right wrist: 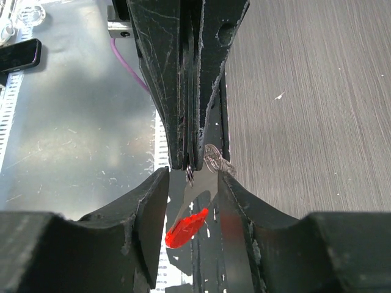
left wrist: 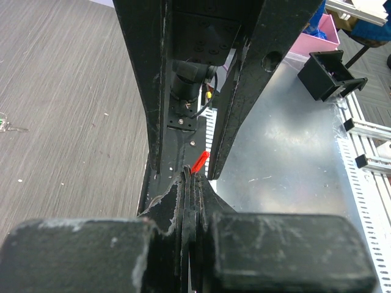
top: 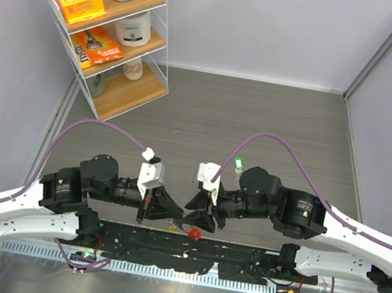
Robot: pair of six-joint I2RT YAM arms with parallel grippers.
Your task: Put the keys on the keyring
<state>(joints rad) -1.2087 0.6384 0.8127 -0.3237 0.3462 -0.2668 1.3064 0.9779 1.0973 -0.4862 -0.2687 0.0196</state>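
The left tool (left wrist: 190, 183), pressed together, pinches the keyring (right wrist: 211, 160) steady. The right tool (right wrist: 192, 183), slightly spread, brackets the red piece (right wrist: 186, 227) hanging from it, likely aligning for threading.

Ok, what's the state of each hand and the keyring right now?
Left hand: shut on the keyring, at its silvery ring.
Right hand: fingers straddle the keyring, grip unclear.
Keyring: held at the left hand's tips, red part between the right hand's fingers.
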